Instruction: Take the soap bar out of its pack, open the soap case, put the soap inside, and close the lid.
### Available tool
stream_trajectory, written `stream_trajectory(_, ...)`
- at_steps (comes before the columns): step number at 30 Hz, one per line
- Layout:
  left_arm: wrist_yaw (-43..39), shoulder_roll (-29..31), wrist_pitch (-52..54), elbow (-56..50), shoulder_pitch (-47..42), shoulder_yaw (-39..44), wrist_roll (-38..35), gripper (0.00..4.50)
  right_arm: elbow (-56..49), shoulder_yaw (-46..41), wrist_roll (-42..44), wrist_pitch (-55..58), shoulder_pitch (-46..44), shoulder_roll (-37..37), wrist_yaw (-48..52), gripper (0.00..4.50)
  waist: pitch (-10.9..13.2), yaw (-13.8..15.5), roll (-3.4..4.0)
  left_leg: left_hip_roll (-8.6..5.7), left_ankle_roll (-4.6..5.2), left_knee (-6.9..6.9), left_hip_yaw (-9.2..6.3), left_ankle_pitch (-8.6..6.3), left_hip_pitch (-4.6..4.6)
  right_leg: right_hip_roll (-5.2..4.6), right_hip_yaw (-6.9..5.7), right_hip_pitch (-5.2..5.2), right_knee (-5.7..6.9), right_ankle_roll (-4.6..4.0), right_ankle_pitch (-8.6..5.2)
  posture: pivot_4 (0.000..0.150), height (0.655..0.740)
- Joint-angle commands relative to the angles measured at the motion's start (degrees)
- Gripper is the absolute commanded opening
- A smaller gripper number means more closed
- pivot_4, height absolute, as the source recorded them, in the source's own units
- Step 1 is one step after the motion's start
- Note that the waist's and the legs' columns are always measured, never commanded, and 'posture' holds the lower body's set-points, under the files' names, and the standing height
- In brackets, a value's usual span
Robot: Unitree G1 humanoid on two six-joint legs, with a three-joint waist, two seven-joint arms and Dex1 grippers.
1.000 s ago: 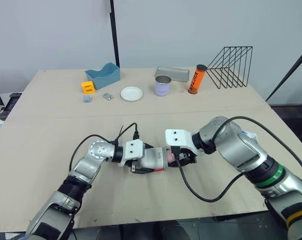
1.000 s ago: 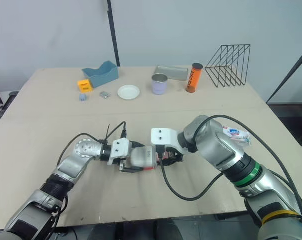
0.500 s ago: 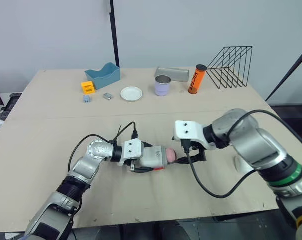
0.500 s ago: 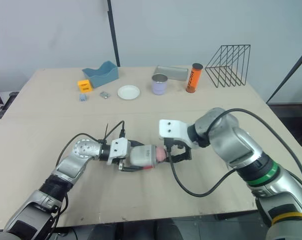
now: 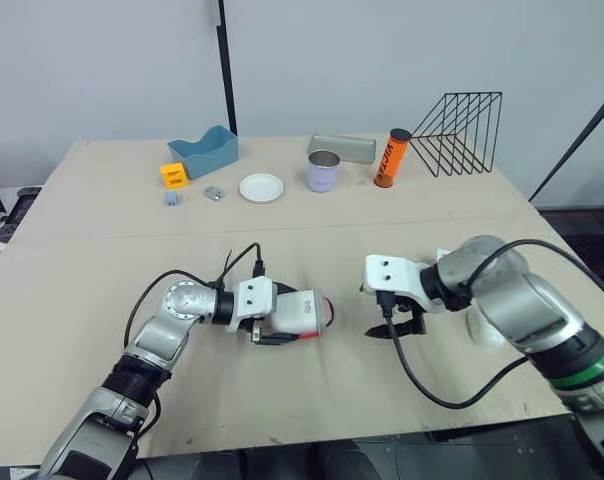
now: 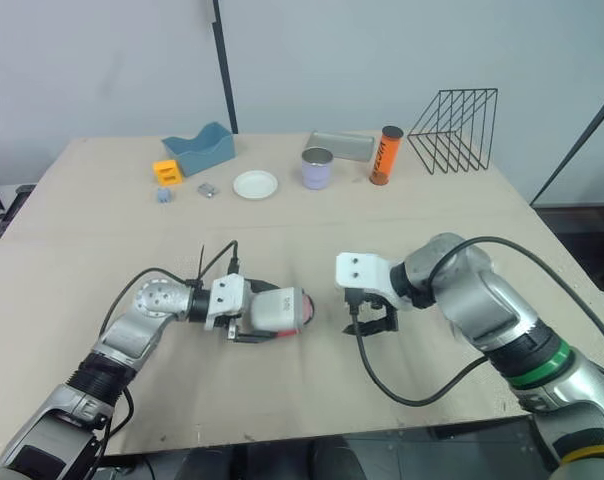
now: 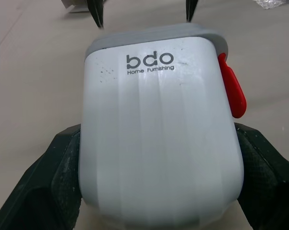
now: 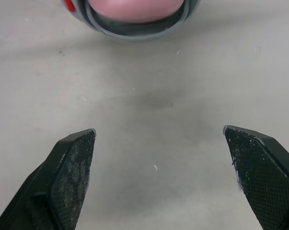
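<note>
My left gripper (image 5: 270,326) is shut on the white soap case (image 5: 299,314), which lies on its side on the table with its open mouth facing right. The case shows close up (image 7: 161,129), marked "bdo", with a red latch (image 7: 231,91) on one side. The pink soap bar (image 8: 137,9) sits inside the grey-rimmed opening. My right gripper (image 5: 400,326) is open a short way to the right of the case, apart from it, with nothing between its fingers (image 8: 70,172). The crumpled soap pack (image 5: 485,326) lies behind my right forearm, mostly hidden.
At the back of the table (image 5: 82,250) stand a blue bin (image 5: 204,151), an orange block (image 5: 174,175), a white dish (image 5: 261,187), a lilac cup (image 5: 324,171), a grey tray (image 5: 344,148), an orange canister (image 5: 387,158) and a black wire rack (image 5: 460,132).
My right gripper let go of the soap, opened and drew back to the right. The soap now sits deeper in the case. My left gripper shifted slightly left with the case.
</note>
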Motion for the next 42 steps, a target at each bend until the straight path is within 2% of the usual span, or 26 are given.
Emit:
stream_trajectory(1,0.35,-0.08,0.07,-3.55,-1.00,0.99,-1.33,3.53,0.10,1.15,-1.07,0.83,-2.59,2.16,-0.47,4.43,0.00,0.00,0.00,0.00,0.00,0.00,0.00,0.00,-0.01,0.01,0.01,0.01,0.00,0.00,0.01,0.150,0.7393)
stream_trajectory(2,0.35,-0.10,0.19,-3.73,-0.98,0.94,-1.30,3.53,0.06,1.49,-1.08,1.65,-2.93,2.85,-0.41,4.43,0.00,0.00,0.00,-0.01,0.00,0.00,0.00,0.00,-0.01,0.01,0.02,0.00,0.00,0.01,0.01,0.150,0.7393)
stream_trajectory(4,0.34,-0.13,0.39,-3.90,-0.94,0.83,-1.21,3.53,-0.40,2.24,-0.99,2.23,-3.59,3.82,0.06,3.91,0.00,0.00,0.00,0.01,0.00,0.00,-0.01,0.00,0.00,0.04,0.02,0.01,0.00,0.03,0.02,0.150,0.7393)
stream_trajectory(6,0.40,-0.24,0.47,-3.94,-0.86,0.68,-1.06,3.53,-0.66,3.20,-1.23,2.43,-4.23,4.46,0.56,3.16,0.00,0.00,0.00,0.01,0.00,0.01,-0.03,0.00,0.00,0.06,0.03,0.02,0.00,0.04,0.02,0.150,0.7393)
stream_trajectory(10,0.71,-0.41,0.47,-3.67,-0.80,0.61,-0.81,3.53,0.80,4.14,-1.93,1.94,-5.19,4.75,0.48,1.28,0.00,0.01,0.00,-0.01,0.00,0.03,-0.02,0.00,-0.02,0.05,0.06,0.01,0.00,0.02,0.01,0.150,0.7393)
stream_trajectory(12,1.07,-0.37,0.45,-3.50,-0.81,0.80,-0.68,3.53,1.17,4.12,-1.98,1.43,-5.15,4.30,0.74,0.55,0.00,0.02,0.00,-0.02,0.00,0.03,-0.03,0.00,-0.02,0.05,0.06,0.03,0.00,0.02,0.01,0.150,0.7393)
stream_trajectory(13,1.18,-0.33,0.43,-3.48,-0.79,0.89,-0.68,3.53,1.15,3.88,-1.74,1.61,-5.14,4.32,0.87,0.39,0.00,0.02,0.00,-0.02,0.00,0.03,-0.03,0.00,-0.02,0.05,0.06,0.03,0.00,0.01,0.01,0.150,0.7393)
stream_trajectory(14,1.26,-0.28,0.45,-3.51,-0.77,0.92,-0.71,3.53,1.12,3.68,-1.54,1.97,-5.28,4.51,0.89,0.02,0.00,0.00,0.00,-0.02,0.00,0.03,-0.02,0.00,-0.02,0.05,0.07,0.02,0.00,0.01,0.01,0.150,0.7393)
stream_trajectory(31,2.09,-1.42,0.85,-3.44,-1.02,0.19,-0.43,3.53,-3.94,5.32,-0.33,6.49,-9.08,7.97,1.90,0.02,0.00,0.00,0.00,0.01,0.00,0.03,-0.03,0.00,-0.03,0.09,0.07,0.01,0.00,-0.04,0.08,0.150,0.7393)
stream_trajectory(38,2.04,0.92,1.49,-6.27,0.76,2.16,-1.68,3.53,2.96,4.38,-4.31,2.42,-5.37,4.59,-2.18,0.02,0.00,0.00,0.00,-0.02,0.00,0.04,-0.02,0.00,-0.04,0.07,0.07,0.02,0.01,-0.02,0.07,0.150,0.7393)
stream_trajectory(42,1.91,3.59,3.21,-10.26,3.17,3.91,-3.34,3.53,4.47,-1.17,-3.02,0.18,-3.66,4.92,-6.28,0.02,0.00,-0.03,0.03,0.02,0.00,0.03,-0.01,0.00,-0.02,0.08,0.08,0.01,0.00,-0.05,0.08,0.150,0.7393)
